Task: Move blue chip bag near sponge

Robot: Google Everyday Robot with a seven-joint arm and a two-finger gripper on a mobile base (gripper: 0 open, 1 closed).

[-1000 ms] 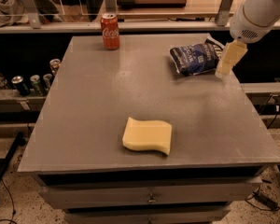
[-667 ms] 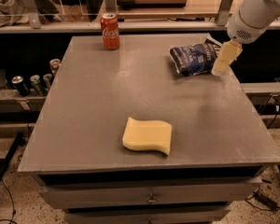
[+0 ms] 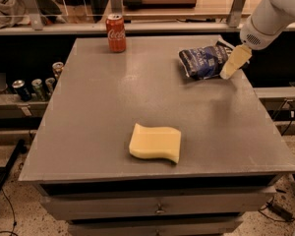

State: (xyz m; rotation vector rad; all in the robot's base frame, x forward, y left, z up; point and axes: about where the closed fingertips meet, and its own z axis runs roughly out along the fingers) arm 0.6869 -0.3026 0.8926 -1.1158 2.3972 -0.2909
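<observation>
The blue chip bag (image 3: 202,61) is lying close to the right edge of the tabletop (image 3: 103,107), upper right of the frame, with bare surface stretching between it and the sponge (image 3: 155,142) near the front edge. The pincer (image 3: 232,65) is hanging against the bag's right side; whether it is open or closed cannot be told.

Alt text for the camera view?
The gripper hangs at the right edge of the crinkled navy foil chip bag, back right on the grey table. The pale yellow foam sponge lies front centre; a red cola can stands back left.
</observation>
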